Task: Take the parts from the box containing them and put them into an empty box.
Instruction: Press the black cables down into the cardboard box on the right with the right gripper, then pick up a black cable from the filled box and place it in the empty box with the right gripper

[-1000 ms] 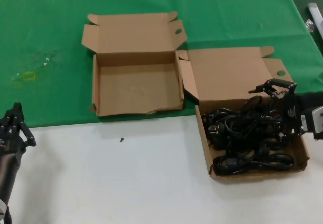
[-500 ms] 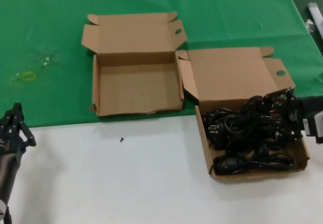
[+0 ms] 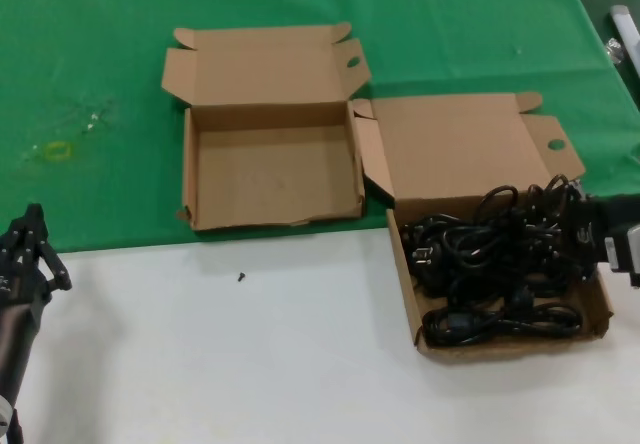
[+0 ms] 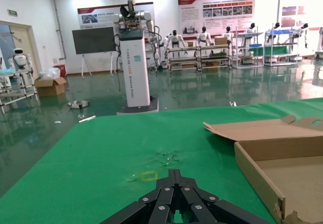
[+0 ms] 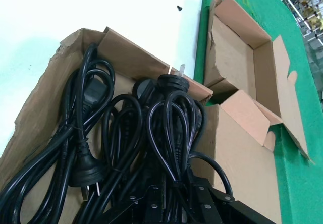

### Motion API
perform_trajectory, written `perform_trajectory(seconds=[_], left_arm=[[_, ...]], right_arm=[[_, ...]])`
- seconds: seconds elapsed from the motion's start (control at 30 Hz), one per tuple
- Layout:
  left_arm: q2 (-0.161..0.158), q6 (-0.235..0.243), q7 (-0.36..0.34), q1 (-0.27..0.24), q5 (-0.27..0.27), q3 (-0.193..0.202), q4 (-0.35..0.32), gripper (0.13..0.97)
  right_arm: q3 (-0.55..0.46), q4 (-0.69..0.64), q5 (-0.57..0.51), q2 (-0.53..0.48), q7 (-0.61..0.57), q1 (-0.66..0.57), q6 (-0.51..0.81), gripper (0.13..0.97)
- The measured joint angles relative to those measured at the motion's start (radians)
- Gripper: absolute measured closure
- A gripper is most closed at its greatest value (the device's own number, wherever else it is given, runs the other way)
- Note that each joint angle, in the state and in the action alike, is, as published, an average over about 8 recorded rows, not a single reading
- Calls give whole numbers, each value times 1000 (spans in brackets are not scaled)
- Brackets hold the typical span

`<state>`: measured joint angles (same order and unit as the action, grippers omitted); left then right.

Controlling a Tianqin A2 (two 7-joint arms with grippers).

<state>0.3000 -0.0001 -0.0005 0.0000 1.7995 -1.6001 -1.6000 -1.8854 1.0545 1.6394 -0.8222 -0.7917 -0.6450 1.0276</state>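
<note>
The parts (image 3: 470,254) are black coiled power cords piled in the box containing them (image 3: 404,284), on the right with its lid open. My right gripper (image 3: 563,226) is sunk among the cords at that box's right side. In the right wrist view its fingers (image 5: 174,193) are closing on a looped cord bundle (image 5: 171,128), with more cords lying beside it in the carton (image 5: 45,88). The empty box (image 3: 270,214) stands open to the left on the green cloth, and shows too in the left wrist view (image 4: 257,176). My left gripper (image 3: 33,219) waits shut at the near left (image 4: 175,172).
A small black screw (image 3: 241,277) lies on the white tabletop (image 3: 250,364) between the arms. The green cloth (image 3: 100,44) covers the far half, with a yellow mark (image 3: 57,150) on it. A white object (image 3: 622,24) sits at the far right edge.
My right gripper came down from above the box's right side into the cords and its fingers are closing on a bundle. The left arm and both boxes stayed put.
</note>
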Motion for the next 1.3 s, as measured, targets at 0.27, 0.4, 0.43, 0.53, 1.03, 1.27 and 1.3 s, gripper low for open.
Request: perform_trajectory(seconds=[0.27,0.4,0.43,0.53,1.03,1.27,1.3], left_arm=[[0,0,0,0,0,0,0,955],[0,0,0,0,0,0,0,955],[0,0,0,0,0,0,0,955],[0,0,0,0,0,0,0,955],[0,0,0,0,0,0,0,955],[0,0,0,0,0,0,0,955],[0,0,0,0,0,0,0,955]], right_arm=[[5,28,5,-22,79,-22,24,880],[9,45,8,-30,143,-49,36,881],[10,49,8,-30,158,-57,37,881],[11,57,6,-25,199,-84,35,881],[-50,80,-59,122,303,-188,-47,882],[-100,42,-101,237,311,-241,-97,882],[-107,30,-107,255,308,-250,-105,882]])
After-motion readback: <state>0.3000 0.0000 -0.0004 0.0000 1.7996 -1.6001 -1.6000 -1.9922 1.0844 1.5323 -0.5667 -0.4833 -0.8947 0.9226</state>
